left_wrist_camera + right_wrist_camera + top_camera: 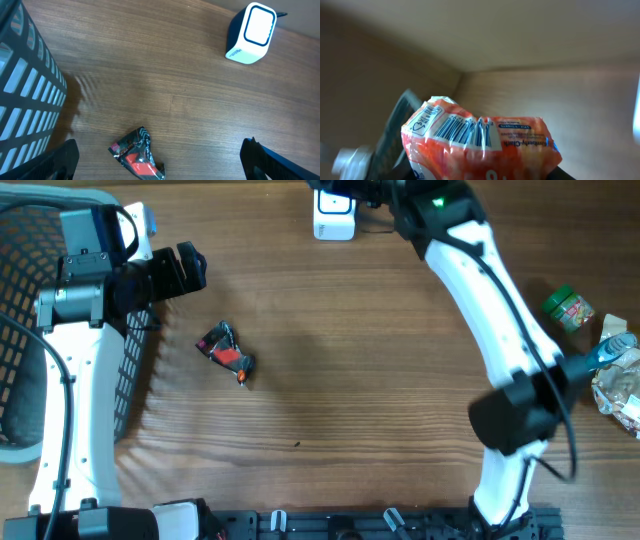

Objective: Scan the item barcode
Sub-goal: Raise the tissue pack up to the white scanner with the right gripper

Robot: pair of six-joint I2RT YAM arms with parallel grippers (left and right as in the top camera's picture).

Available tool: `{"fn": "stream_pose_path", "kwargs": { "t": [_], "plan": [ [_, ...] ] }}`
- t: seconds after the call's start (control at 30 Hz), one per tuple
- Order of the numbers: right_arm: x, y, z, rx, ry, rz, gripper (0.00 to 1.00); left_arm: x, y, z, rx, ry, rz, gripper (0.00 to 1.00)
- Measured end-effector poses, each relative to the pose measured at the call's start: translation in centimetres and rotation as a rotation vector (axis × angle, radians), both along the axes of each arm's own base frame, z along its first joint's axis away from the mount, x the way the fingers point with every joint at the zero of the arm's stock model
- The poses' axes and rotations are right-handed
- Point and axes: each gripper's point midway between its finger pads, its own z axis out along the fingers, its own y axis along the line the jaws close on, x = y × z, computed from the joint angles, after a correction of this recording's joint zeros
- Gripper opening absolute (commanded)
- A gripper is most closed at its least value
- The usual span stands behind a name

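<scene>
– At far left, what stands?
– Left hand (185, 268) spread wide, empty, near dark wrapper (227, 352) on tabletop (350, 420).
– Rightward?
– Right hand (340, 188) grips orange packet (480, 142) by far scanner (334, 220); presentation step. Next, I judge, barcode (462, 131) must face scanner window.

glossy plastic packet (480, 145) — matt wood table (350, 380)

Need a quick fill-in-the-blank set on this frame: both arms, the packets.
1. The right gripper holds an orange packet whose ____ faces its wrist camera.
2. The left gripper has its jaws ____, holding nothing.
3. The black-and-red packet lies on the table, nearer the ____ gripper.
Missing words: barcode; open; left.
</scene>
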Motion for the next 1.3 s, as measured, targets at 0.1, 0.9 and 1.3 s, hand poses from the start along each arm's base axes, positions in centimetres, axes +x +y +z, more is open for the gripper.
{"fn": "stream_pose_path", "kwargs": {
  "t": [0.1,0.9,1.3],
  "plan": [
    [4.0,-1.4,-4.4,0.209,0.24,-0.087,0.49,0.0,0.0,0.0,0.001,0.0,0.0,1.0],
    [10.2,-2.8,-18.3,0.758,0.994,-0.374,0.48,0.0,0.1,0.0,0.003,0.001,0.002,1.0],
    [11.6,-4.2,-18.9,0.779,0.943,-0.492,0.49,0.0,0.1,0.0,0.004,0.0,0.001,1.0]
  ]
}}
